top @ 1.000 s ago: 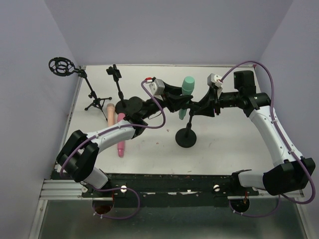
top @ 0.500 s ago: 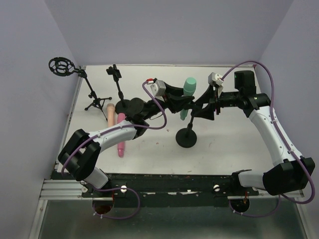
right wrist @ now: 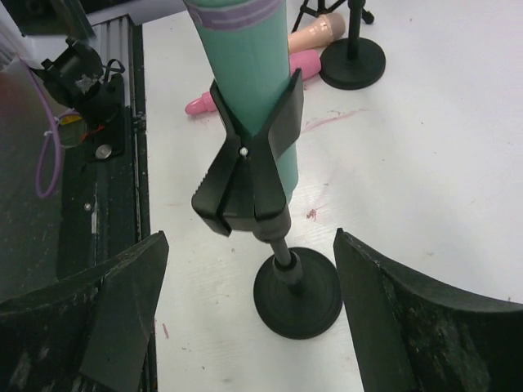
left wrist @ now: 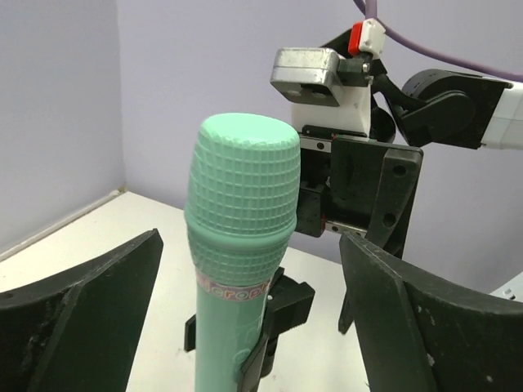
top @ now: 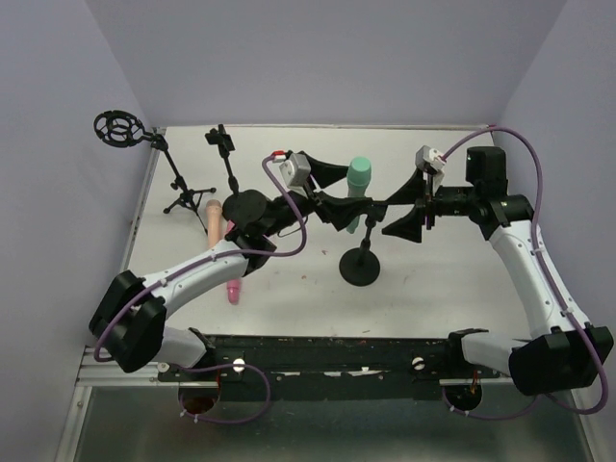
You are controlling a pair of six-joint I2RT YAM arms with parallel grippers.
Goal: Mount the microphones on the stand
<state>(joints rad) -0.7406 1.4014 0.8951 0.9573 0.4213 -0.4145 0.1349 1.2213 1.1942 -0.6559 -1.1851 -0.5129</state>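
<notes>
Mint-green microphone [left wrist: 241, 245] sits upright in the stand clip [right wrist: 249, 175], mid-table, its head cut off in the right wrist view. Left gripper [left wrist: 249, 318] and right gripper [right wrist: 245, 238] both spread wide either side, seemingly not touching it. Pink microphone [top: 232, 289] lies at left, mostly hidden under the left arm [top: 192, 269].

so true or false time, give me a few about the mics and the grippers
1. The green microphone sits in the clip of the round-based stand. True.
2. The left gripper is shut on the green microphone. False: it is open, with its fingers on either side, not touching.
3. The pink microphone lies on the table. True.
4. The peach microphone is clipped into a stand. False: it lies on the table beside the pink one.
5. The right gripper is open. True.
</notes>
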